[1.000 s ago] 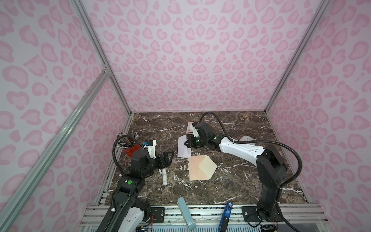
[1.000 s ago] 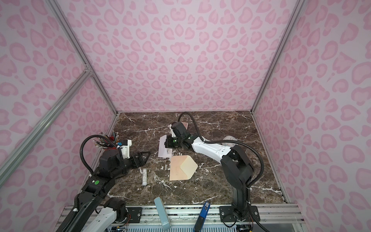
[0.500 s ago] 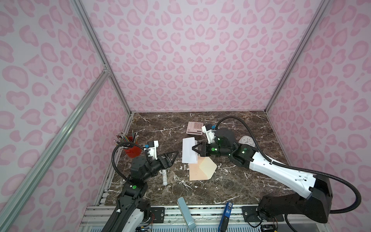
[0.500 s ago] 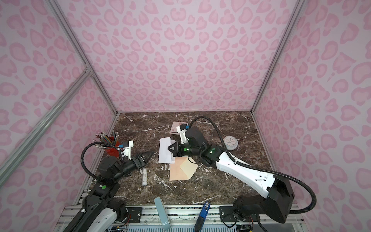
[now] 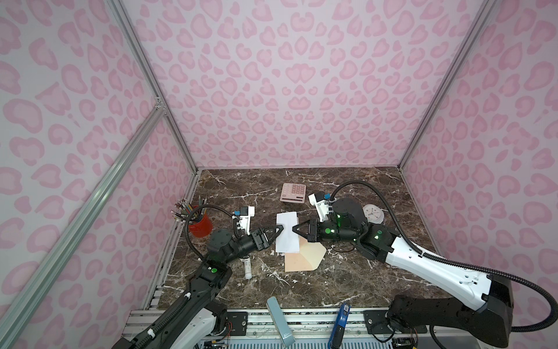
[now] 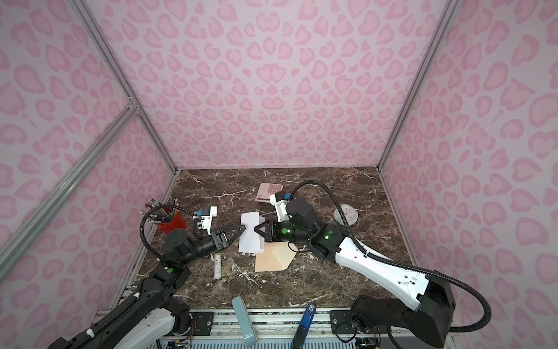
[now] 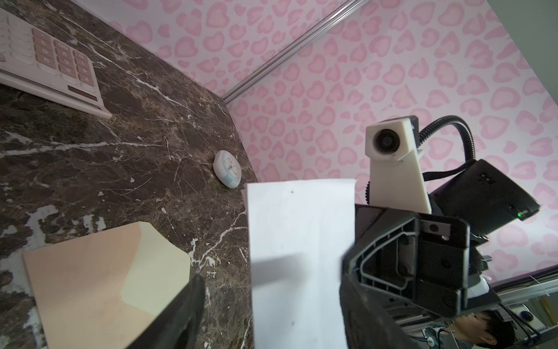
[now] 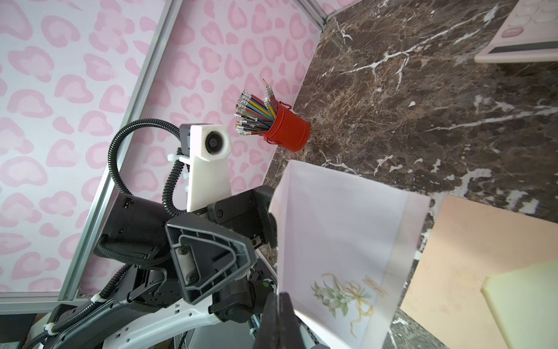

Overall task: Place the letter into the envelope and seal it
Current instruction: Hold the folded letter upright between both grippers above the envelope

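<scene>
The white letter point(image 5: 287, 234) point(image 6: 250, 234) hangs in the air, upright, over the back end of the envelope. My right gripper point(image 5: 294, 228) point(image 8: 279, 297) is shut on its right edge; a flower motif on the sheet shows in the right wrist view. My left gripper point(image 5: 278, 230) point(image 7: 271, 287) is open, with the letter point(image 7: 302, 256) between its fingers and a gap to one finger point(image 7: 187, 308). The peach-tan envelope point(image 5: 302, 256) point(image 6: 271, 256) point(image 7: 84, 272) lies flat on the marble. Its cream flap is open and points right.
A pink calculator point(image 5: 293, 192) lies at the back and a small round clock point(image 5: 373, 213) at the right. A red cup of pencils point(image 5: 200, 226) stands at the left wall. A white tube point(image 5: 247, 266) lies by the left arm. A grey-blue case point(image 5: 279, 318) leans at the front edge.
My right gripper has lifted the letter off the table and brought it forward over the envelope. My left gripper has moved in to the letter's left edge and its jaws have narrowed.
</scene>
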